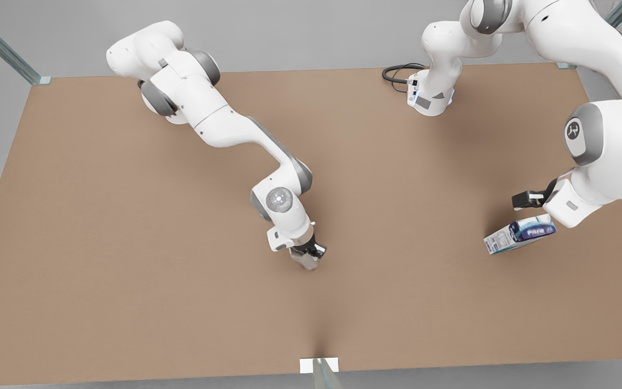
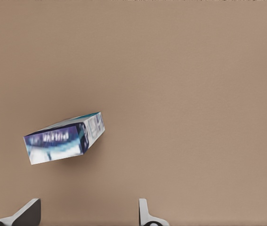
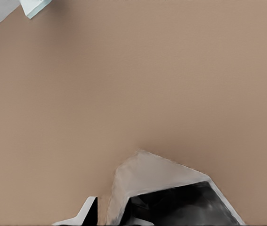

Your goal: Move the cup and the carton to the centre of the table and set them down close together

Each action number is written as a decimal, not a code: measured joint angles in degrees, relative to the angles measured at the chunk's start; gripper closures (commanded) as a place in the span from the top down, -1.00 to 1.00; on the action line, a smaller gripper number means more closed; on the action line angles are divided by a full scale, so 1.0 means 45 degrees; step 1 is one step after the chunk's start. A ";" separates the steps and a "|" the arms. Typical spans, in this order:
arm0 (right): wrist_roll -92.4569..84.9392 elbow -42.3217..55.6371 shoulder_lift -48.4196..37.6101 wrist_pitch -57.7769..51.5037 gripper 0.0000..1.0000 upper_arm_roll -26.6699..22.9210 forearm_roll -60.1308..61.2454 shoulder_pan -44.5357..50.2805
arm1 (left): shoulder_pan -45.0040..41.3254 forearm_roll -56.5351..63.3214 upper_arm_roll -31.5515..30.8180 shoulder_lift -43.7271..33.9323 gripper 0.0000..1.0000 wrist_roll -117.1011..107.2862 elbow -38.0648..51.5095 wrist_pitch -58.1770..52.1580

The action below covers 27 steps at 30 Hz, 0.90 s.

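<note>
Pincer on my right (image 1: 309, 258) grips the cup (image 3: 171, 188) near the surface's (image 1: 127, 243) middle; it looks rigid and slippery, best held across its facets. My left pincer (image 2: 88, 214) hangs spread near the carton (image 1: 519, 233), well apart: light, crushable, best taken across its narrow sides.

2 glossy white arms (image 1: 219, 121), grey joint caps, black fingertips.
</note>
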 measured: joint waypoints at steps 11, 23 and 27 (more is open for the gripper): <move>0.0302 0.0028 0.0243 0.0889 1.00 -0.0398 -0.0168 -0.0002 | -0.0016 0.0000 -0.0001 -0.0039 1.00 -0.0039 0.0033 -0.0195; 0.0502 0.0057 0.0091 0.0870 1.00 -0.0256 -0.0109 0.0023 | -0.0035 -0.0018 -0.0020 -0.0176 1.00 -0.0039 0.0032 -0.0376; 0.0389 -0.0496 -0.1177 0.0626 1.00 -0.0254 -0.0164 -0.0142 | -0.0023 -0.0026 -0.0020 -0.0184 1.00 0.0063 0.0034 -0.0342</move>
